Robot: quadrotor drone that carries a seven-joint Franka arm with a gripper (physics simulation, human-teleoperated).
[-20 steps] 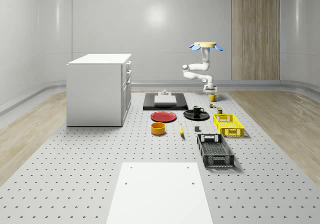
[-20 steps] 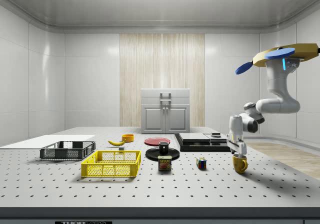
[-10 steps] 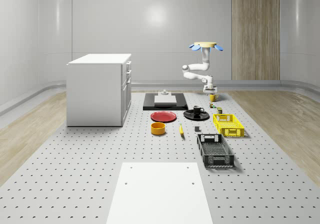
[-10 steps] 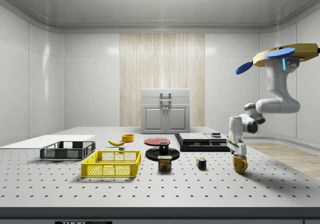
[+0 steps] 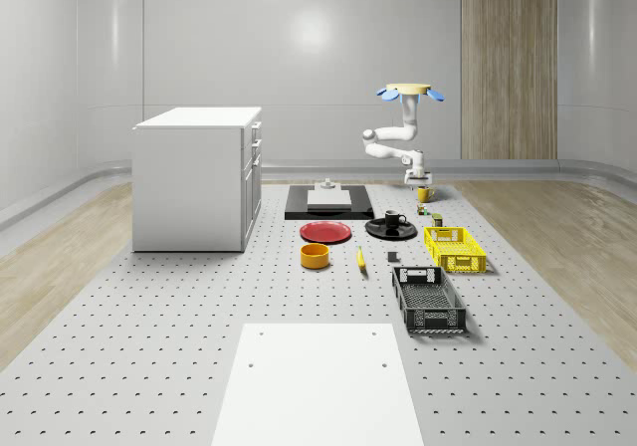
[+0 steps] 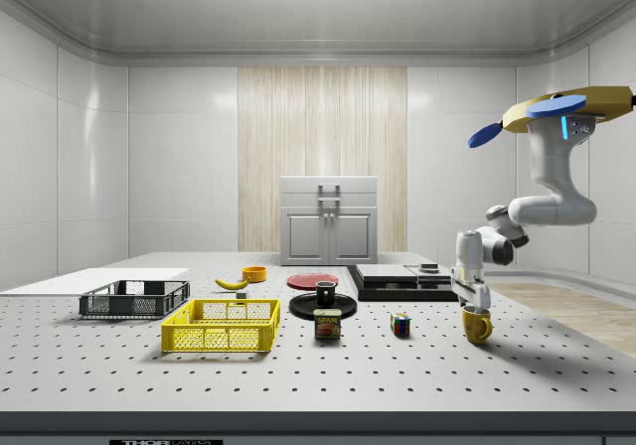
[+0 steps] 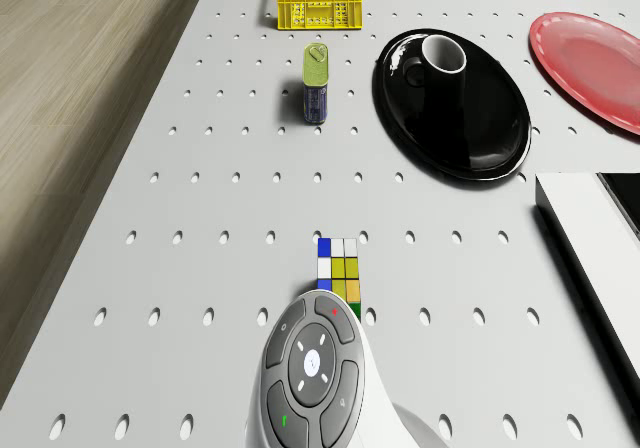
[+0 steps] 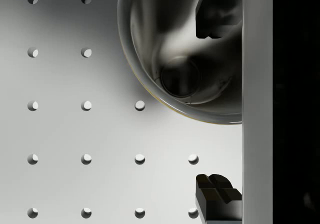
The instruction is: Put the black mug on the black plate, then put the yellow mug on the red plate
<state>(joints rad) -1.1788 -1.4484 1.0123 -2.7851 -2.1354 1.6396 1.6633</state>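
Above table's far end: my drone (image 6: 568, 110) hovers
Gripper (image 6: 473, 302): my fingers spread at yellow mug (image 6: 477, 325) rim
Black mug (image 5: 395, 218): on black plate (image 5: 377, 231)
Red plate (image 5: 326, 232): at plate's nine o'clock

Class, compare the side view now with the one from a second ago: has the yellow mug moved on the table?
No. The yellow mug sits in the same spot, equally far from the colour cube, with the hand just above it.
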